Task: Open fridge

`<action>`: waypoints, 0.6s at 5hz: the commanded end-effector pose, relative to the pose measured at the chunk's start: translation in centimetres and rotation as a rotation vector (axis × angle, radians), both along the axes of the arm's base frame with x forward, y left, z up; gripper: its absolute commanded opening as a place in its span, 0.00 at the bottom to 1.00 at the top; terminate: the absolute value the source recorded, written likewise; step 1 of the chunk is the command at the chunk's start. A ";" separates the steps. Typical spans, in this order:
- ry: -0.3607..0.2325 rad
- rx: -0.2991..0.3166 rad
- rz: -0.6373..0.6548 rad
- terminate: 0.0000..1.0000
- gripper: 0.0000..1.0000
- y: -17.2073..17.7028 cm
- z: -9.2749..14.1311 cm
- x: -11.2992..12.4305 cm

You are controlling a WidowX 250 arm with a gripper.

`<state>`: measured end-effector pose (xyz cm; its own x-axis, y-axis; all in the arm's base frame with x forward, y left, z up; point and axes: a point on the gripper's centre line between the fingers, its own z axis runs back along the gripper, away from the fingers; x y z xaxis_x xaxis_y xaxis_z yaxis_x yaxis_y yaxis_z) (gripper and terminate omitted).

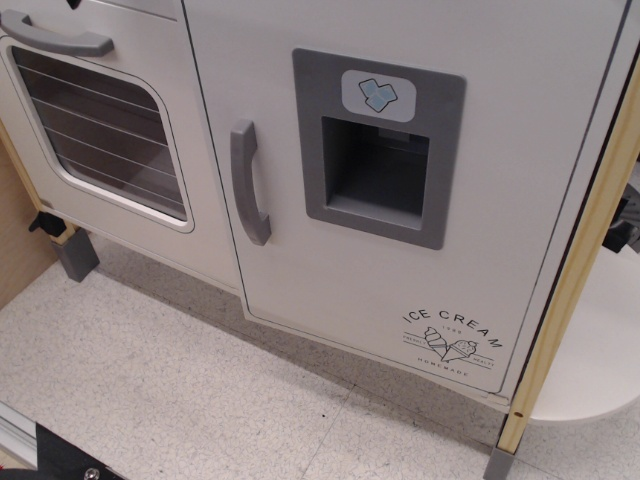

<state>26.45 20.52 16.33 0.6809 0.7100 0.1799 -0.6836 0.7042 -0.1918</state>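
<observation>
The fridge [400,170] fills most of the frame, a tall white door that looks shut or nearly so, though its lower left corner seems to stand very slightly proud of the cabinet and the angle makes that hard to judge. Its vertical grey handle [248,182] runs down the door's left edge, with nothing touching it. Just right of the handle sits the grey recessed ice-dispenser panel [378,146], and low on the door's right side is the "ICE CREAM" logo [452,341]. Left of the fridge, touching its side, is the white oven door [110,130] with a wire-rack window and a horizontal grey handle [55,38] across its top. A pale wooden post [578,270] runs down the fridge's right side, and a rounded white shelf [600,350] lies beyond it. Below the fridge is speckled floor [170,400]. The claw is out of sight, so I cannot tell how it stands.
</observation>
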 end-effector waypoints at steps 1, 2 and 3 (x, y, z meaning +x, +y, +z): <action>-0.046 0.072 0.204 0.00 1.00 -1.0 1.9 2.1; -0.044 0.077 0.272 0.00 1.00 -1.6 2.1 3.6; -0.051 0.044 0.353 0.00 1.00 -1.3 1.8 4.5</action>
<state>31.07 18.66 16.03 0.4004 0.8956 0.1940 -0.8827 0.4338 -0.1809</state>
